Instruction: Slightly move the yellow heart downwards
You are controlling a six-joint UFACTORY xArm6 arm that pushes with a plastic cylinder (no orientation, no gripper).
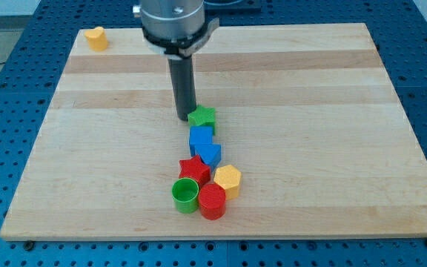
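Your yellow heart [96, 38] sits way up at the upper left of the wooden board [332, 111]. My tip [184, 118], a plain dark rod with nothing to clamp, touches the ridged green star [202, 117] mid-frame.

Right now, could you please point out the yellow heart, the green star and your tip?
yellow heart [96, 38], camera view, middle of its top face.
green star [202, 116], camera view, centre of its top.
my tip [184, 117], camera view, rod's very end, just left of the star.
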